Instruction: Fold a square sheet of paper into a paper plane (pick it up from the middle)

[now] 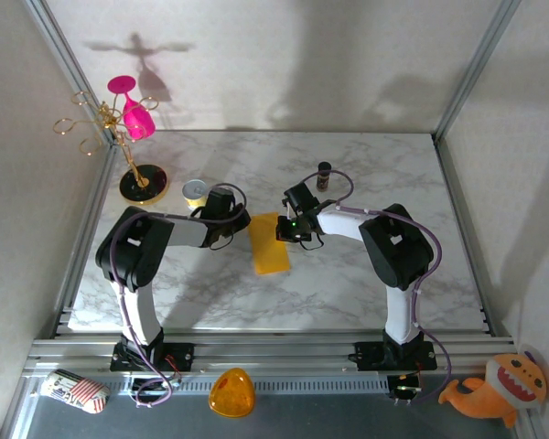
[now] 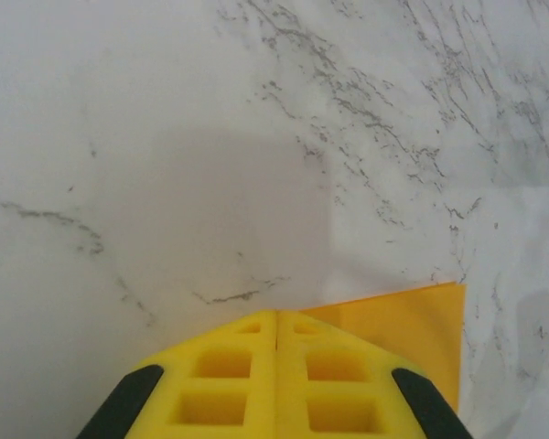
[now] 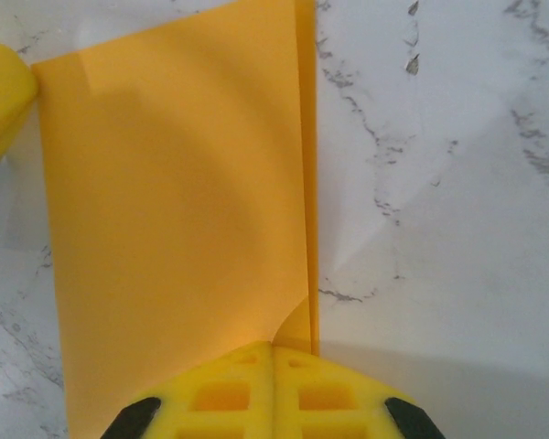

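Note:
The square sheet of paper [image 1: 271, 245] lies folded in half on the marble table, a long orange-yellow rectangle. My left gripper [image 1: 242, 222] is shut with its tips at the paper's far left corner. In the left wrist view the paper [image 2: 412, 329] shows just right of the closed left gripper [image 2: 276, 315]. My right gripper [image 1: 286, 229] is shut partway down the paper's right long edge. In the right wrist view the right gripper [image 3: 274, 346] rests at the paper [image 3: 174, 201], where the top layer curls up beside the double edge. A yellow finger [image 3: 0, 101] of the left gripper shows at the far corner.
A small yellow tin [image 1: 195, 191] stands just behind the left gripper. A dark little bottle [image 1: 324, 174] stands behind the right one. A gold rack with a pink glass [image 1: 133, 119] is at the back left. An orange dome [image 1: 231, 393] and a plush toy [image 1: 499, 389] lie off the table's front edge.

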`<control>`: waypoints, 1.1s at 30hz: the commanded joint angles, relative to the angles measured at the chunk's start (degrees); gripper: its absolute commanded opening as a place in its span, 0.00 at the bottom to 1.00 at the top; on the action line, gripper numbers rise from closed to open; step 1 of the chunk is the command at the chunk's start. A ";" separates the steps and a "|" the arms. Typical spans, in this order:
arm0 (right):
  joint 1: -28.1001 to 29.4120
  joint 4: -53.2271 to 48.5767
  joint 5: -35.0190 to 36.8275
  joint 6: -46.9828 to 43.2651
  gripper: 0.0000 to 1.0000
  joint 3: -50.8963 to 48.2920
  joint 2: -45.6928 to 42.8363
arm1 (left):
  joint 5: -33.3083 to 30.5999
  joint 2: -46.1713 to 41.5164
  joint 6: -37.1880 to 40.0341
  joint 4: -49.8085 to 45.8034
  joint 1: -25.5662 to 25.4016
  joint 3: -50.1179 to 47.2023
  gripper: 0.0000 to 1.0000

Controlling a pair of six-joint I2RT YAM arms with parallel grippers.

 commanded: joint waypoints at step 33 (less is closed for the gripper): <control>-2.52 -8.73 7.22 -15.18 0.11 3.75 -1.04 | 8.90 0.04 0.12 -7.33 -3.10 5.66 0.04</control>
